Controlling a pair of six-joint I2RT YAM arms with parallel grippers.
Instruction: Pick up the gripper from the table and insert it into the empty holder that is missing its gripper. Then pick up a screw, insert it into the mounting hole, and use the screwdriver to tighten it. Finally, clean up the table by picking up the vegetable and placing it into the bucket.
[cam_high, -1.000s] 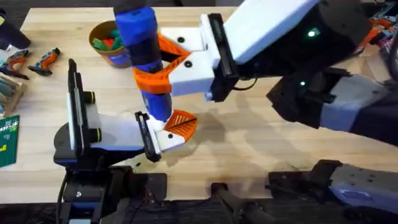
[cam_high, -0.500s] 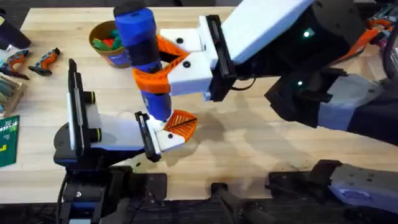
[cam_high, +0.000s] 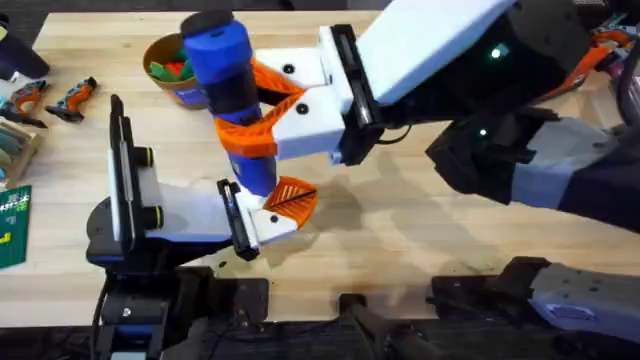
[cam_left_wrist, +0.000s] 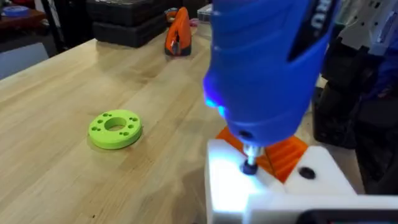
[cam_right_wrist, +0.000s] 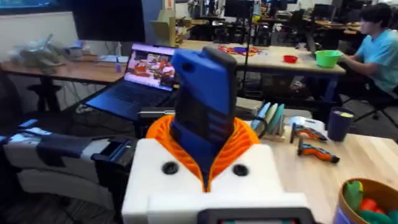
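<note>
My right gripper (cam_high: 246, 132) reaches in from the right, shut on the blue screwdriver (cam_high: 230, 85), which stands nearly upright between its orange pads (cam_right_wrist: 163, 134). In the left wrist view the screwdriver (cam_left_wrist: 267, 68) has its metal tip pressed on a dark screw (cam_left_wrist: 250, 168) in the white holder (cam_left_wrist: 273, 196). The orange gripper (cam_left_wrist: 285, 153) sits in that holder. From overhead the gripper (cam_high: 291, 197) shows at the left gripper (cam_high: 262, 218), by the table's front. The tan bucket (cam_high: 168, 88) stands at the back left with green and red items in it. The vegetable is hidden.
A lime-green disc (cam_left_wrist: 115, 129) lies on the wood beyond the left gripper. Small orange-and-black tools (cam_high: 72, 97) and a green packet (cam_high: 12, 225) sit along the left edge. The right arm's white body (cam_high: 420, 60) spans the table's middle and right.
The screwdriver has leaned very slightly toward the front at its top, with its tip staying at the holder. The left arm has not moved.
</note>
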